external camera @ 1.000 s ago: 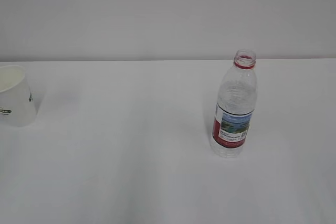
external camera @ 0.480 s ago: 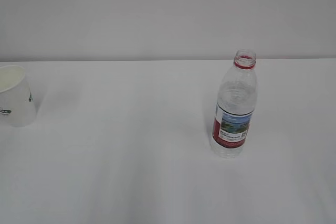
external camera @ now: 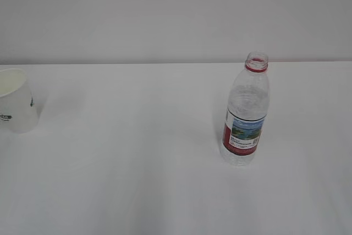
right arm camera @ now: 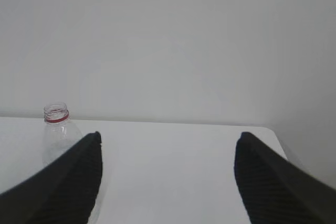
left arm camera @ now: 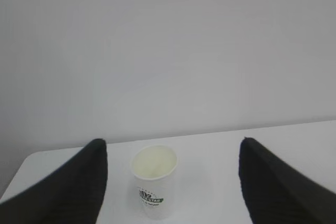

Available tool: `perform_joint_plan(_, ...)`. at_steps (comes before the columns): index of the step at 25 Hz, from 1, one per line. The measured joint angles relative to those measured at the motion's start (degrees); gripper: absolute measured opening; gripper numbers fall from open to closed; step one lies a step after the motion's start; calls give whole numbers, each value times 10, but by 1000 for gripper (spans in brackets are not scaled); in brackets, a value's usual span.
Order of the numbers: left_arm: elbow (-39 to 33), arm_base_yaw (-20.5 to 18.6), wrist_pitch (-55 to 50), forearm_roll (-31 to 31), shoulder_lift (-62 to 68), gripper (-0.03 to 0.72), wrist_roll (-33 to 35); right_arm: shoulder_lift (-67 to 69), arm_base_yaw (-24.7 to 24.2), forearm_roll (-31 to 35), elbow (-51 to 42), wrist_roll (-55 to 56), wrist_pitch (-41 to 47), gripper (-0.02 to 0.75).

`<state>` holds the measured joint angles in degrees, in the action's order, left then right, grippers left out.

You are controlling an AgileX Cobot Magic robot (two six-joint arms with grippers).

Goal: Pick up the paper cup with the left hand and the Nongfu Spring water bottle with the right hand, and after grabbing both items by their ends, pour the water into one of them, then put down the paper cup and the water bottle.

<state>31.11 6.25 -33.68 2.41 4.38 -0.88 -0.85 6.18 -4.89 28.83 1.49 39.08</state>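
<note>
Exterior view, left to right. At the far left edge of the white table [external camera: 137,163] stands the paper cup [external camera: 16,102], upright, mouth open, its cream inside showing and small dark printed marks on its side. Well apart from it, right of centre, stands the Nongfu Spring water bottle [external camera: 245,115], upright and uncapped, with a red neck ring and a red-and-white label bearing a landscape. No arm appears in this view.

Left wrist view. The left hand [left arm camera: 170,182] has its jaws spread wide, with nothing between the two dark ribbed fingers [left arm camera: 68,190]. The paper cup [left arm camera: 154,188] stands on the table beyond them, in line with the gap and slightly left of its middle, touched by neither finger.

Right wrist view. The right hand [right arm camera: 168,179] likewise holds its jaws wide apart and empty. The water bottle [right arm camera: 59,139] stands at the left, partly hidden behind the left finger [right arm camera: 65,187]; its neck and upper shoulder show, and a strip of its lower body to the right of the finger.
</note>
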Motion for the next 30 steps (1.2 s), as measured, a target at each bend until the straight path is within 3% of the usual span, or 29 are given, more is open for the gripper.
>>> perform_joint_plan(7, 0, 0, 76, 4, 66, 570, 0, 34, 0, -10, -5, 0, -45, 591)
perform_joint_plan(30, 0, 0, 308, 22, 283, 570, 0, 306, 0, -16, -9, 0, -317, 590)
